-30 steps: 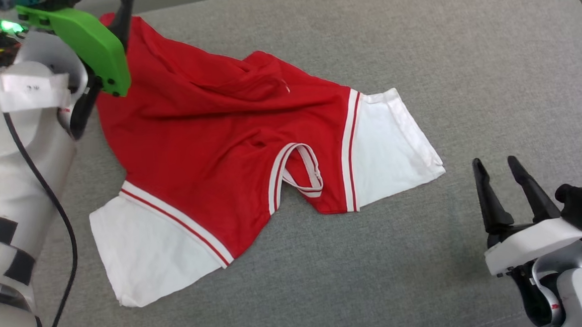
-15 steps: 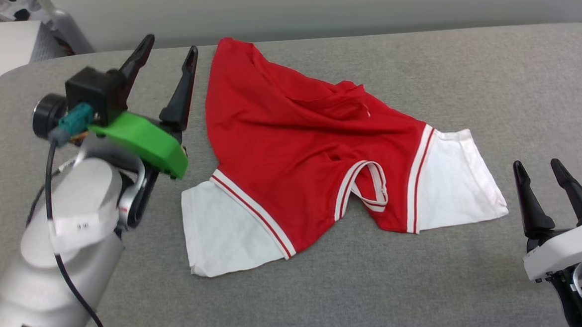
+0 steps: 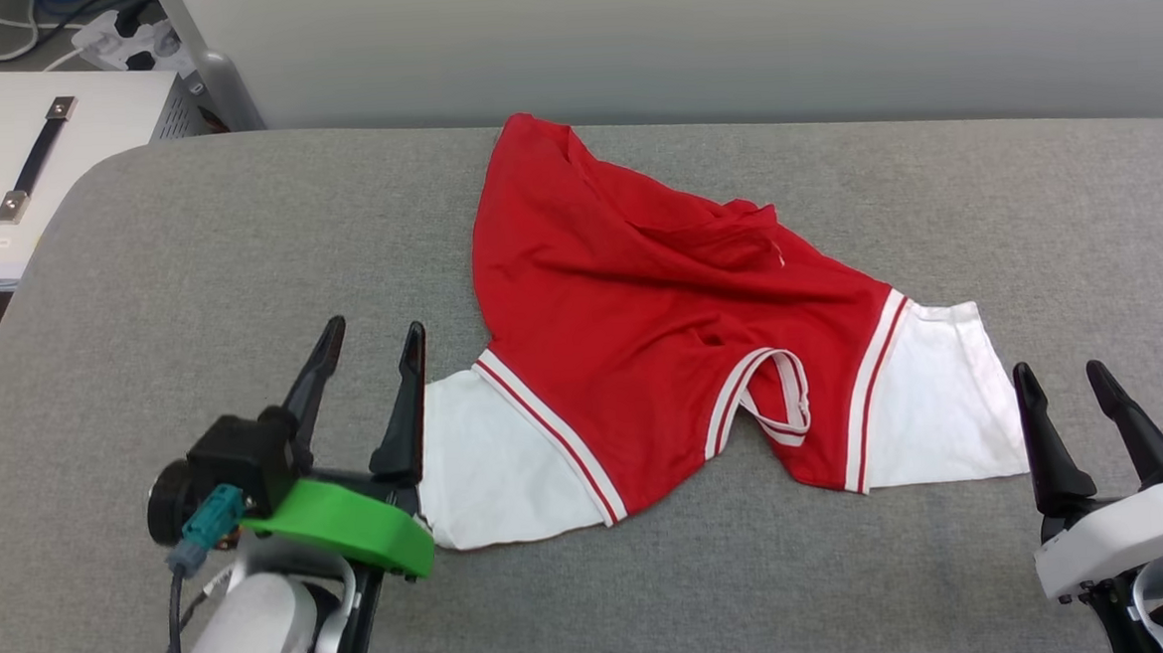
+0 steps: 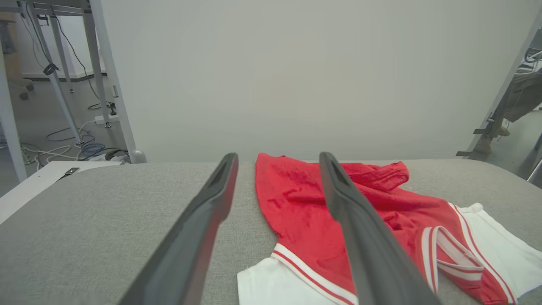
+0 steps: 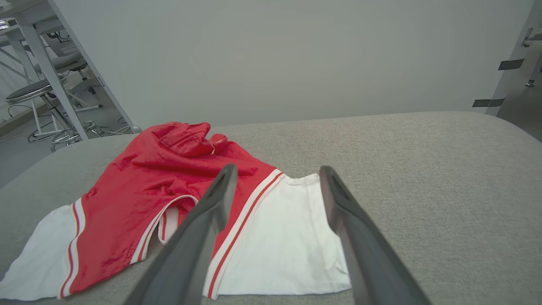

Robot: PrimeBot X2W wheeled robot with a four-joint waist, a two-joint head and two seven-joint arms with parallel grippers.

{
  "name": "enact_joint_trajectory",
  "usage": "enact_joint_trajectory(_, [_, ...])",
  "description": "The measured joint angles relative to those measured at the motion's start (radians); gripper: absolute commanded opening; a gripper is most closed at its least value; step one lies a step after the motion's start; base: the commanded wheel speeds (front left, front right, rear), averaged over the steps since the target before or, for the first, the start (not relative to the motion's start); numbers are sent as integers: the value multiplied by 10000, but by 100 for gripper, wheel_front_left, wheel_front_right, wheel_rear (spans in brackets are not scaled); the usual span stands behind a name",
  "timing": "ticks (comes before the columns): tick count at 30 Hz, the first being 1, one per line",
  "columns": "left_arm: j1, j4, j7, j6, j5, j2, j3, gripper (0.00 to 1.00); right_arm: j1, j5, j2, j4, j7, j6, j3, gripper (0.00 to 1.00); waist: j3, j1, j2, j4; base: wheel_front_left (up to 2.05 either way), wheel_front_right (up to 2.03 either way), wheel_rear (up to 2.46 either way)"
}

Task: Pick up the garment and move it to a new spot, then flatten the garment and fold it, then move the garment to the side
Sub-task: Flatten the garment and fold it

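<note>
The garment (image 3: 661, 332) is a red shirt with white sleeves and red-white striped trim, lying rumpled and partly bunched on the grey table (image 3: 191, 277), collar toward me. Lettering is hidden. My left gripper (image 3: 373, 332) is open, just left of the near white sleeve, holding nothing. At the lower right my right gripper (image 3: 1057, 376) stands open, beside the other white sleeve. In the left wrist view the garment (image 4: 381, 220) lies ahead and right of the open left gripper (image 4: 277, 157). In the right wrist view the garment (image 5: 169, 186) lies ahead and left of the open right gripper (image 5: 275, 169).
A white equipment box (image 3: 27, 186) with a black handle stands off the table's far left corner. A pale wall (image 3: 686, 32) runs behind the table's back edge. Bare grey surface lies left of and in front of the shirt.
The head camera has tilted up, shifting the whole picture. My left gripper has pulled back from the shirt's far hem to the near left sleeve, open. The shirt lies as it was dropped.
</note>
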Motion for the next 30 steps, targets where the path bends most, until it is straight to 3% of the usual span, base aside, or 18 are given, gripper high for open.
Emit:
enact_joint_trajectory(7, [834,35,0,-328,593,-604,462,100,353,19,299,-2,-13,0,-73,100,-113,0,0,7,0,0,0])
enact_joint_trajectory(18, [867,642,84,-470,1030,-857,685,100,386,17,309,-104,-13,0,-71,100,-30,0,0,-96,0,0,0])
enact_joint_trajectory(23, [820,625,1567,-451,830,-604,683,100,388,0,347,-111,-13,0,23,100,137,0,0,-154,0,0,0])
enact_joint_trajectory(30, [814,224,4951,274,564,-270,485,100,384,-69,477,-65,-13,0,209,100,455,0,0,-267,0,0,0])
